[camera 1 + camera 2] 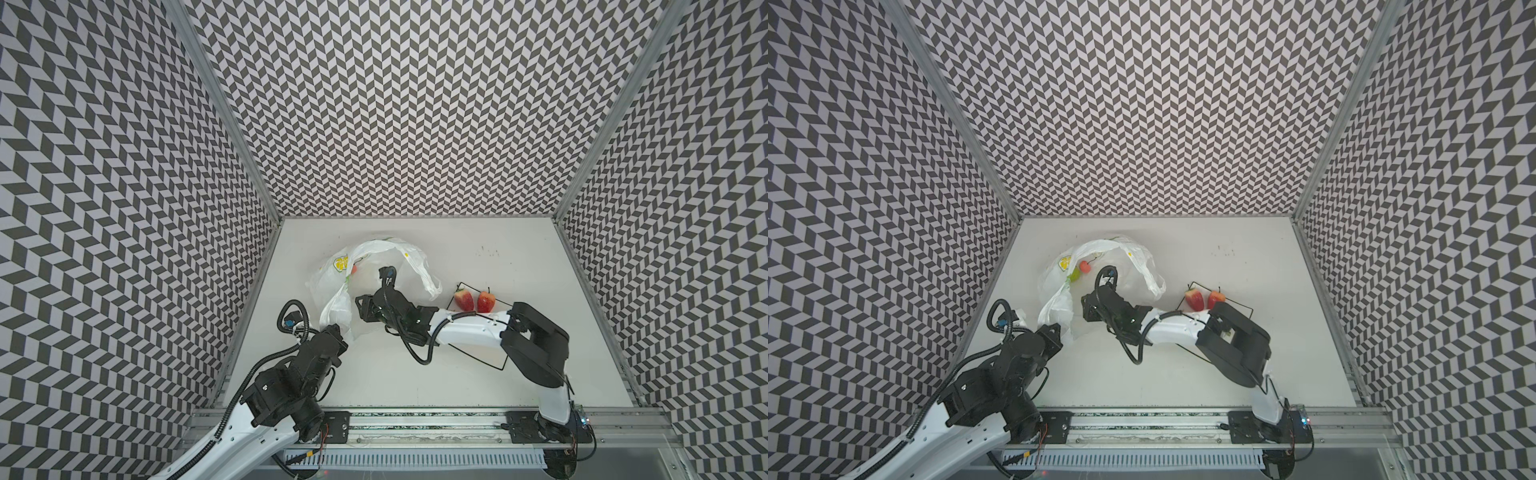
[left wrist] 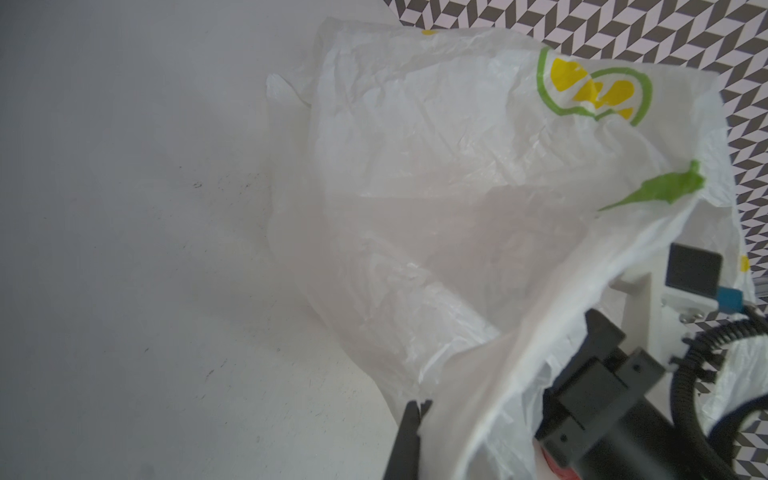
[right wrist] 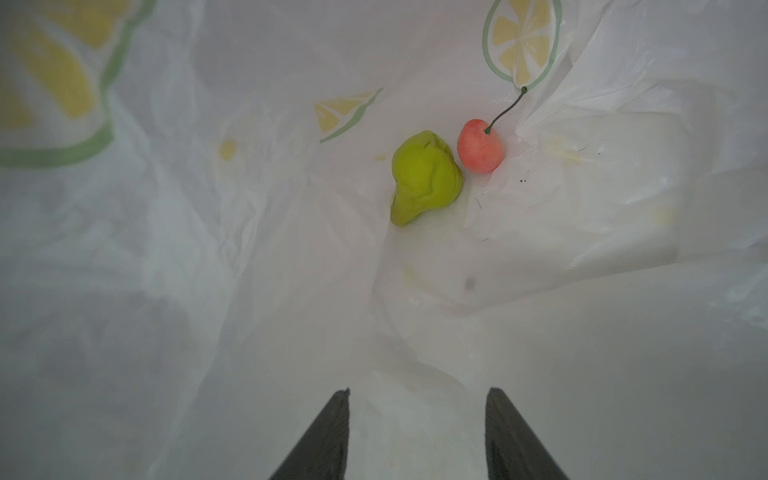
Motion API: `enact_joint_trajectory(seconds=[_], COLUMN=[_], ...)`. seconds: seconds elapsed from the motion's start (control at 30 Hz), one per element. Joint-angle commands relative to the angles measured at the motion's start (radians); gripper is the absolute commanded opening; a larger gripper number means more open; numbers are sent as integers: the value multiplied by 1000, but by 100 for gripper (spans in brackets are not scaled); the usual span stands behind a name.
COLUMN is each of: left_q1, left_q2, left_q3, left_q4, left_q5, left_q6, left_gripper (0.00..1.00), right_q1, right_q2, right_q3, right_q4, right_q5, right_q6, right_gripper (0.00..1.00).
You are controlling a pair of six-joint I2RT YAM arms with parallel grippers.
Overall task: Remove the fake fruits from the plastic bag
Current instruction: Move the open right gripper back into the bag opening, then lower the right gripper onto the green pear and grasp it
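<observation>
The plastic bag (image 1: 374,259) lies crumpled at the back left of the table, its mouth held up. My left gripper (image 2: 417,409) is shut on a fold of the bag's edge, seen in a top view near the handle (image 1: 334,313). My right gripper (image 3: 417,392) is open inside the bag's mouth, with only plastic between its fingers. Deeper in the bag lie a yellow-green pear-shaped fruit (image 3: 426,178) and a red cherry (image 3: 480,145), side by side and touching. Both also show through the opening in a top view, the cherry (image 1: 1086,267) beside the pear (image 1: 1075,274). Two red fruits sit outside the bag.
The two red fruits rest inside a thin black frame on the white table, partly under the right arm (image 1: 469,330). Patterned walls close in the table on three sides. A metal rail (image 1: 415,424) runs along the front edge.
</observation>
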Motion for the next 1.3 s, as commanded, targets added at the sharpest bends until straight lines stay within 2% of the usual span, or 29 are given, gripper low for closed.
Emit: enact_joint_trajectory(seconds=[0.0,0.17,0.4,0.67,0.9,0.93,1.0,1.27], left_q1=[-5,-11,-11,-10,-11,-11,-9,-11], left_q2=[15,26,65,100,124,129,136,143], left_q3=[37,42,73,73,101,107,117,140], left_q4=[-98,-143,-180,-135,-110,-111,-110,-70], left_q5=[-17,30,48,78,91,91,94,137], left_q6=[-45,-72,-80,-42,-6,-3,11,77], left_gripper=[0,0,0,0,0,0,0,0], right_q1=[-29,-76,-112,-133,-138,-137,-138,-135], right_q2=[84,185,332,468,557,568,595,727], right_q3=[90,166,344,494,608,624,670,884], right_q4=[68,107,130,163,140,132,113,24], right_q5=[11,-65,-193,-277,-290,-283,-275,-261], right_q6=[111,175,196,271,362,372,392,475], right_gripper=[53,56,63,68,70,75,78,80])
